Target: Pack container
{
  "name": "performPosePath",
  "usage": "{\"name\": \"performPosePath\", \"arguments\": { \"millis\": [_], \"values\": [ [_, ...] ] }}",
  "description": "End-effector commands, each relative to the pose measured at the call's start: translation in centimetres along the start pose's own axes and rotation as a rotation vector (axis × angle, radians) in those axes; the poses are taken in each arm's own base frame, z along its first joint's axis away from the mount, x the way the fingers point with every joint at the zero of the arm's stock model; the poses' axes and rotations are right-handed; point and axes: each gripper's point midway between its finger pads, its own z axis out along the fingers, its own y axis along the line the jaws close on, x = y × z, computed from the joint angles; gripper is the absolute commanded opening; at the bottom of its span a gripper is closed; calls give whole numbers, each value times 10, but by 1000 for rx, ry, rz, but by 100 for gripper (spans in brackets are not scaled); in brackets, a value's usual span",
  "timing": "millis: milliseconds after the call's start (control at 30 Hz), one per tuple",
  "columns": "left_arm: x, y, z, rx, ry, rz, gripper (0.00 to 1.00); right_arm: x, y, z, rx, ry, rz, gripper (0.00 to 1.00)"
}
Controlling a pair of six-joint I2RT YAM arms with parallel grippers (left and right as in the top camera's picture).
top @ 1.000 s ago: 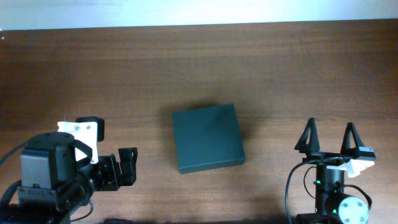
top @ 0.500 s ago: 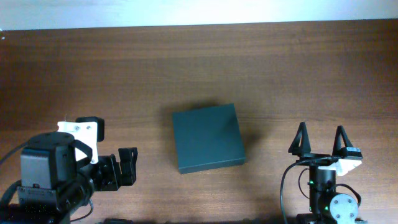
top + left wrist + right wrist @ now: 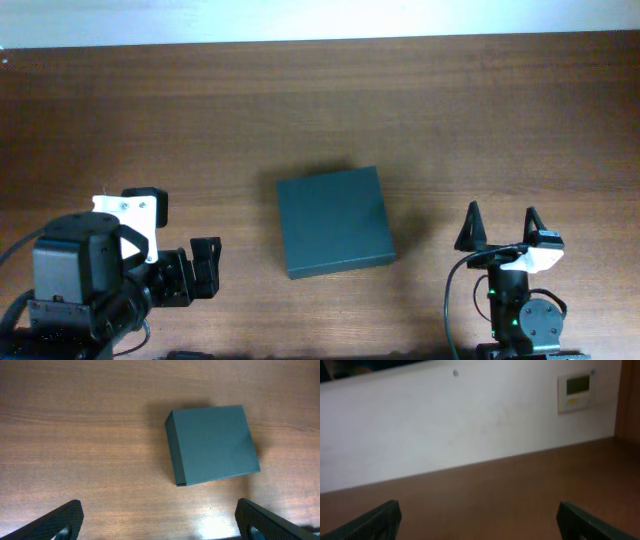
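The container (image 3: pixel 335 222) is a dark green box lying shut and flat on the wooden table (image 3: pixel 320 110), near its middle. In the left wrist view the container (image 3: pixel 212 445) sits up and to the right of my fingers. My left gripper (image 3: pixel 208 266) waits at the lower left, open and pointing toward the box, with bare wood between its fingers (image 3: pixel 60 522). My right gripper (image 3: pixel 502 215) stands open at the lower right, apart from the box and holding nothing. Its camera looks across the table at a wall, and the box is out of that view.
A white wall (image 3: pixel 445 425) with a small control panel (image 3: pixel 577 390) rises beyond the table's far edge. Wood grain surface surrounds the box on all sides. Both arm bases (image 3: pixel 85 290) sit at the near edge.
My right gripper has shifted left and drawn back toward the near edge, still open. The left arm and the box have not moved.
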Motion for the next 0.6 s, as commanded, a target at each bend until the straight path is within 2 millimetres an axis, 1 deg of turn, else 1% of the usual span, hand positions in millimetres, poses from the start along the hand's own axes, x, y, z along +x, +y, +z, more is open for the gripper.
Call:
{"name": "performPosePath", "arguments": {
  "millis": [0, 33, 67, 567],
  "values": [
    [1, 0, 0, 1, 3, 2, 99, 17, -2, -1, 4, 66, -9, 99],
    [0, 0, 0, 1, 2, 2, 99, 27, -3, -2, 6, 106, -12, 99],
    [1, 0, 0, 1, 3, 2, 99, 32, -2, -2, -6, 125, -13, 99],
    [1, 0, 0, 1, 3, 2, 99, 32, 1, -2, -21, 127, -11, 99]
  ]
}}
